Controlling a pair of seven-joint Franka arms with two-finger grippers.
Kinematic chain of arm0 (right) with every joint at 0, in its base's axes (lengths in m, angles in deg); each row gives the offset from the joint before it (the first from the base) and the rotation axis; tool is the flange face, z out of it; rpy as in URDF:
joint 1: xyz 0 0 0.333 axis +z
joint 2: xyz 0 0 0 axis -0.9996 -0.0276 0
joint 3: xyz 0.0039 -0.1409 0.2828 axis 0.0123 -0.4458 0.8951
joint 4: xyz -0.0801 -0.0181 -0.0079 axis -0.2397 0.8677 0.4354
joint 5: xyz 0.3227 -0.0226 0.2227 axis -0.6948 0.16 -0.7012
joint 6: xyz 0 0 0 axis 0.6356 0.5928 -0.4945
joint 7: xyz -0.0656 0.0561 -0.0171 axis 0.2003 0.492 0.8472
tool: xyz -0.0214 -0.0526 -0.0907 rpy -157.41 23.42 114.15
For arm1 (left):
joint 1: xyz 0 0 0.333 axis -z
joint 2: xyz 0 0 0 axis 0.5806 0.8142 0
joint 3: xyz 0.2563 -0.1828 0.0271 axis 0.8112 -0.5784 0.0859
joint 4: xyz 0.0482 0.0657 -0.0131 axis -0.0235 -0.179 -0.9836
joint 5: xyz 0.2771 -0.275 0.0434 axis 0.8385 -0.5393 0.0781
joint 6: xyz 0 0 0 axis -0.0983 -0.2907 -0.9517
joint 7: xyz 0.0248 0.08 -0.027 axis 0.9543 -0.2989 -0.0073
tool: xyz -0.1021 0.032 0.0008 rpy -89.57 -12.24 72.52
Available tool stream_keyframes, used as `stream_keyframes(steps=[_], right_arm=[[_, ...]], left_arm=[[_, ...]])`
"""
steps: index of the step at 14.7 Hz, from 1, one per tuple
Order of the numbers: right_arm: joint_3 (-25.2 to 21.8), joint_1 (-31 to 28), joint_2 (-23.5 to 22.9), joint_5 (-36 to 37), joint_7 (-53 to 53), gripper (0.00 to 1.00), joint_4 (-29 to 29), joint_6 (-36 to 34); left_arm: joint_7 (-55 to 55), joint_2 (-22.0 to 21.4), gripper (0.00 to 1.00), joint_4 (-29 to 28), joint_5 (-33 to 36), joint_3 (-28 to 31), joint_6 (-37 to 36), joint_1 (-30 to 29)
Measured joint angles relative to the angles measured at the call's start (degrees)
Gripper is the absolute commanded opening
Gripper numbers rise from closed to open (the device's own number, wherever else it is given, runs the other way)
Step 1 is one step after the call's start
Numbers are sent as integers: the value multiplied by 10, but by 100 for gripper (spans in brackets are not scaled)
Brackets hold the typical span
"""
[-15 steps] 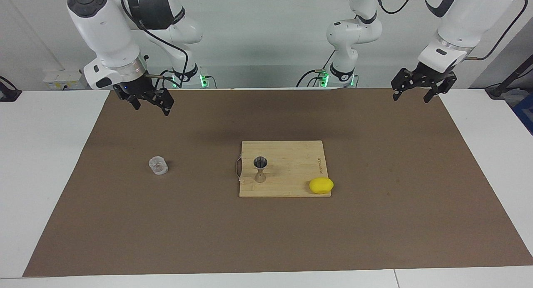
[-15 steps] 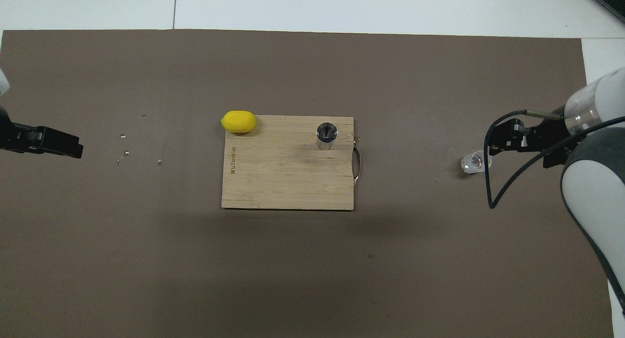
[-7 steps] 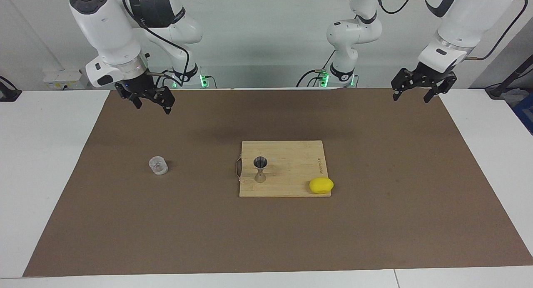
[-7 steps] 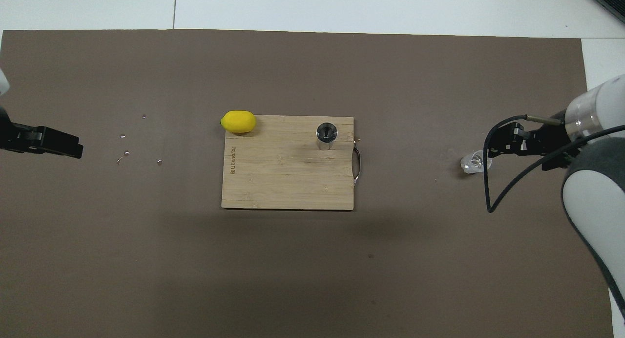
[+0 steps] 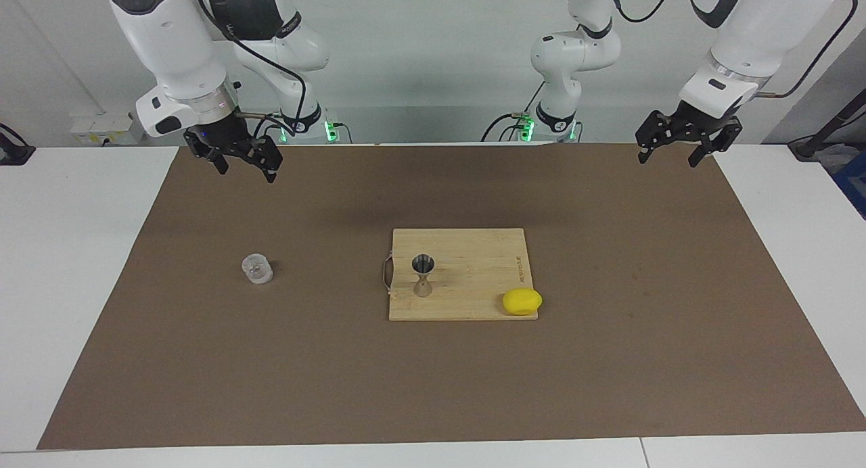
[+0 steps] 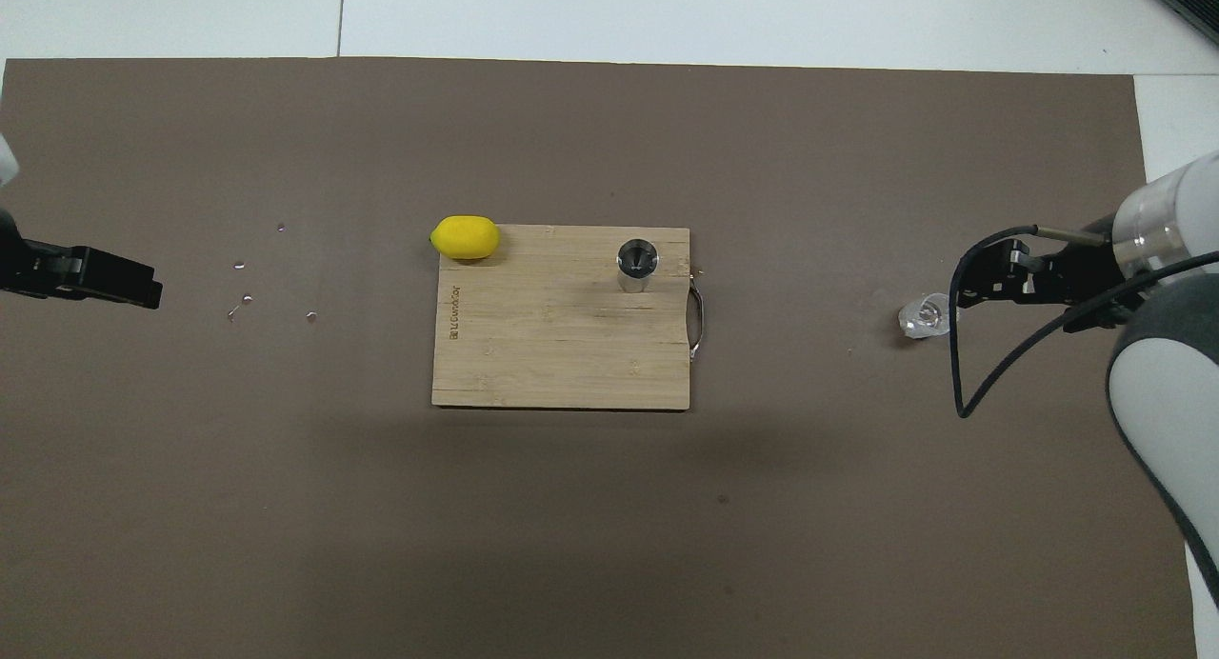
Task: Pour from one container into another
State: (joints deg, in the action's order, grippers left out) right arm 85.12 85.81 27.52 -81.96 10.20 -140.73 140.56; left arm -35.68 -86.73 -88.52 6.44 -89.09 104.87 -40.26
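Brown mat (image 5: 609, 360) on white table (image 5: 67, 251), pale grey wall (image 5: 433, 62)

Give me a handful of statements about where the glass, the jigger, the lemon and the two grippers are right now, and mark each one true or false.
1. The metal jigger stands upright on the cutting board. True.
2. The right gripper holds the glass tumbler. False: it is open and empty, up in the air, and the tumbler stands alone on the brown mat.
3. The lemon lies at a corner of the board, toward the left arm's end of the table. True.
4. The tumbler sits on the cutting board beside the jigger. False: it is off the board, toward the right arm's end.
5. The left gripper is shut on the lemon. False: it waits open over the mat's edge.
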Motion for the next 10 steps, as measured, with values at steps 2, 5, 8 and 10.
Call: stream_keyframes(steps=[2,5,8,10], right_arm=[[-1,0,0,0,29,100,0,0],[-2,0,0,0,42,100,0,0],[-2,0,0,0,45,100,0,0],[-2,0,0,0,45,100,0,0]], left_arm=[[0,0,100,0,0,0,0,0],[0,0,100,0,0,0,0,0],[0,0,100,0,0,0,0,0],[0,0,100,0,0,0,0,0]])
